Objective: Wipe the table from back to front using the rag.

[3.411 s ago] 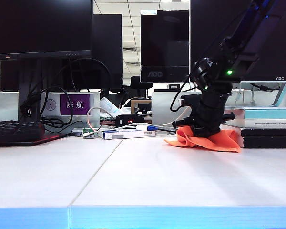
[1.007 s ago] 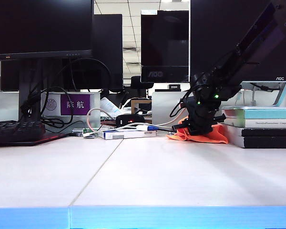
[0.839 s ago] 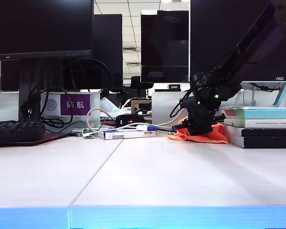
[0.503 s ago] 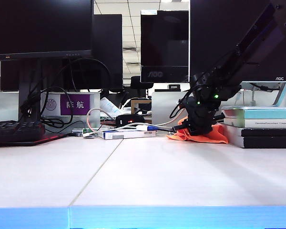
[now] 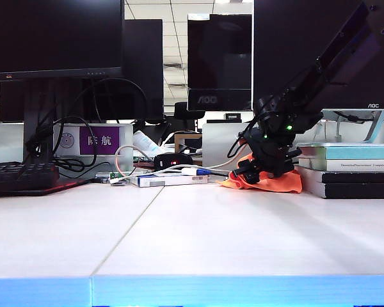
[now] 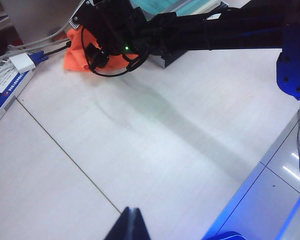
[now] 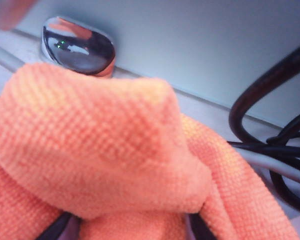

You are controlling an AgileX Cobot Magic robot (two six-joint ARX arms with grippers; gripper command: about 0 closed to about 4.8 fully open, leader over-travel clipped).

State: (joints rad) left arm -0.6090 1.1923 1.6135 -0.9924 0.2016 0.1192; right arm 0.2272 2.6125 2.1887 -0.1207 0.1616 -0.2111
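At the left of the exterior view we see a keyboard on the table, then cables and a small blue-and-white box toward the back. Our left gripper hangs over bare tabletop near the seam, its dark fingertips drawn to a narrow point with no visible gap, holding nothing. Further right, our right gripper sits low at the back of the table, down on the rag, which lies bunched just beside the stacked books. The right wrist view is filled with orange cloth humped close to the lens; the fingers are mostly hidden, but they stand about half open and are still opening, not pinching the cloth.
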